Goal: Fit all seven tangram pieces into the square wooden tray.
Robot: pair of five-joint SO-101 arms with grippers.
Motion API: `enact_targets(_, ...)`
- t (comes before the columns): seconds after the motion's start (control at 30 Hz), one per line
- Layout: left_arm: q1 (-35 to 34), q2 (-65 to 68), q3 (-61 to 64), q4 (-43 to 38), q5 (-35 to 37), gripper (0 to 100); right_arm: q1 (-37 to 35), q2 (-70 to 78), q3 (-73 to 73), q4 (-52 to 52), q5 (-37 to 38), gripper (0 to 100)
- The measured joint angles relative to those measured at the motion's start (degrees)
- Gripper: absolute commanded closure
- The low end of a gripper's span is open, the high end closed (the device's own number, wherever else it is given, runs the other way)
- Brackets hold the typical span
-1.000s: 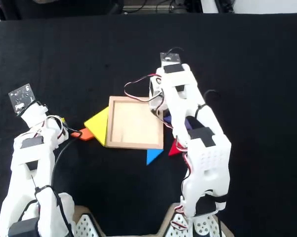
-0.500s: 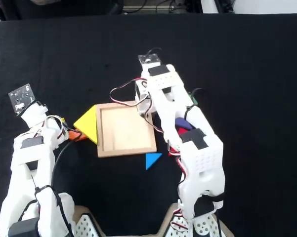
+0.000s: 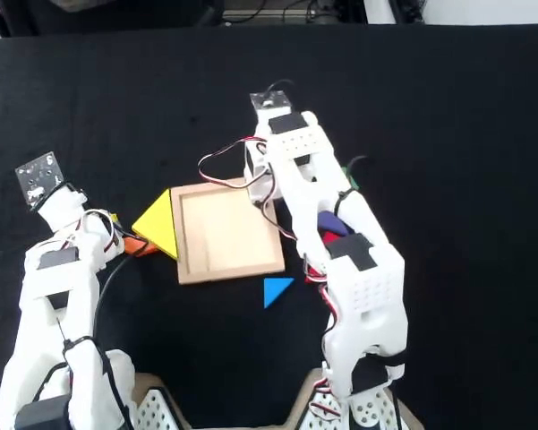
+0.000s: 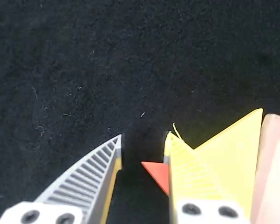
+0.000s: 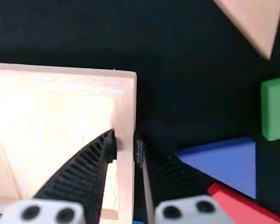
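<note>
1. The right gripper (image 5: 125, 140) is recorded as clamped on the tray (image 5: 126, 91). One finger is set inside, the other outside, and the wall near a corner is pinched between them.
2. The tray is seen lying flat on the tabletop (image 3: 448, 107) between the two arms, its floor bare. No piece is seated yet.
3. The left gripper (image 4: 144, 140) is noted as released, jaws spread. The orange triangle (image 4: 156, 170) lies between them on the tabletop, ungripped, its tip pointing left into the gap.
4. The yellow triangle (image 4: 228, 149) is found just beyond the orange one, with one edge against the tray wall on the left arm's side.
5. The blue triangle (image 3: 276, 288) is logged near the tray's near corner. The violet piece (image 5: 223, 158), red piece (image 5: 242, 205) and green piece (image 5: 275, 109) are grouped beside the right arm.
6. Judgement: the orange and yellow triangles are best served by the left arm, which is the nearer. The tray lies directly past them to the right of the left gripper's line.
</note>
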Motion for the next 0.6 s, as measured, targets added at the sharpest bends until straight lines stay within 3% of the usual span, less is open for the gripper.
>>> enact_targets(0.37, 0.0, 0.0, 0.0, 0.0, 0.0, 84, 3.5, 0.0, 0.0, 0.0, -4.2, 98.7)
enact_targets(0.6, 0.0, 0.0, 0.0, 0.0, 0.0, 84, 3.5, 0.0, 0.0, 0.9, -2.2, 98.5)
